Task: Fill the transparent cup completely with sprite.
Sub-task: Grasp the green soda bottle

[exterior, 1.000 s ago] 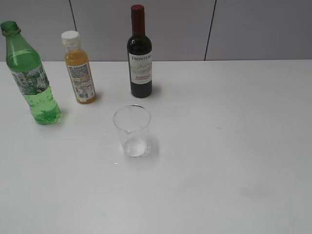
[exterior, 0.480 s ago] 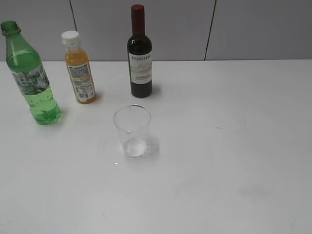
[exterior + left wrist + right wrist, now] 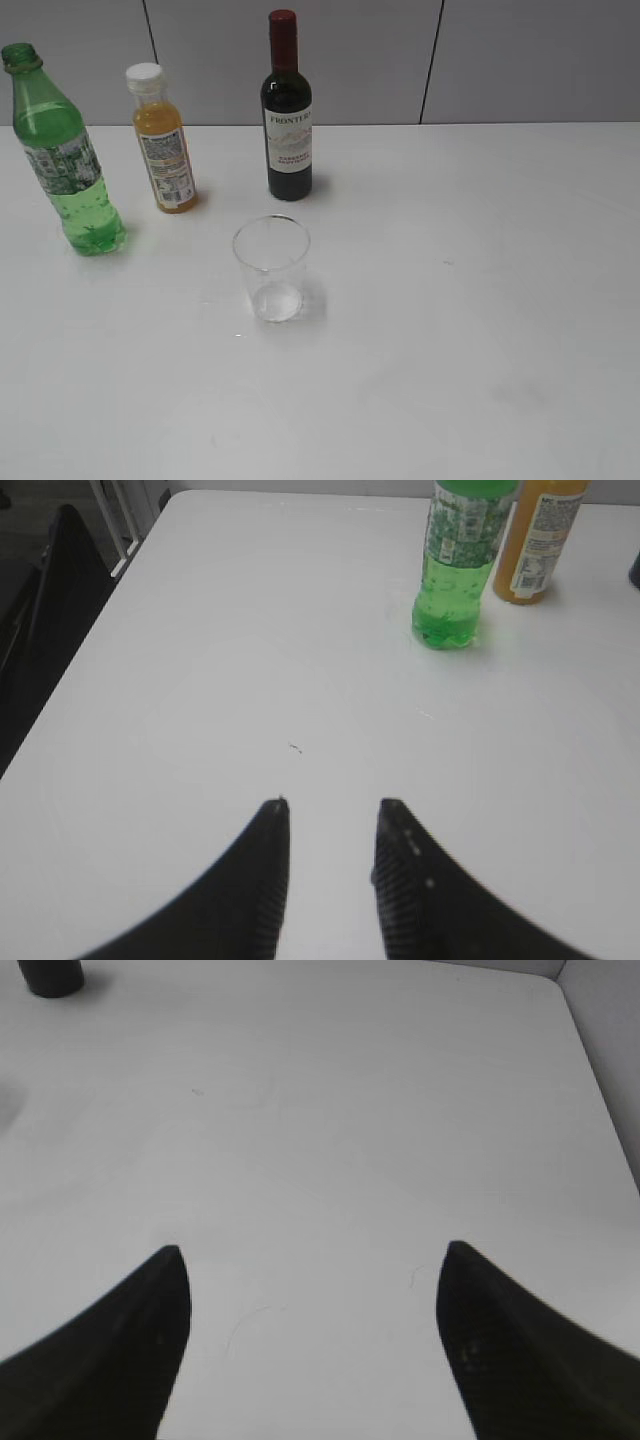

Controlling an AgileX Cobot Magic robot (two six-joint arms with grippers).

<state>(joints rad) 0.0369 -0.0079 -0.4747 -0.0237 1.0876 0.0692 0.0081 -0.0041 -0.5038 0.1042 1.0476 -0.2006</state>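
The transparent cup [image 3: 271,267] stands upright near the middle of the white table [image 3: 450,330]; it looks empty. The green sprite bottle [image 3: 62,155], capped and partly filled, stands at the far left; it also shows in the left wrist view [image 3: 455,565]. Neither gripper shows in the exterior view. My left gripper [image 3: 332,805] is open and empty over bare table, well short of the sprite bottle. My right gripper [image 3: 312,1250] is wide open and empty over bare table on the right side.
An orange juice bottle [image 3: 163,140] with a white cap stands right of the sprite bottle, also in the left wrist view [image 3: 538,540]. A dark wine bottle [image 3: 287,110] stands behind the cup; its base shows in the right wrist view [image 3: 50,975]. The table's left edge [image 3: 100,600] is near.
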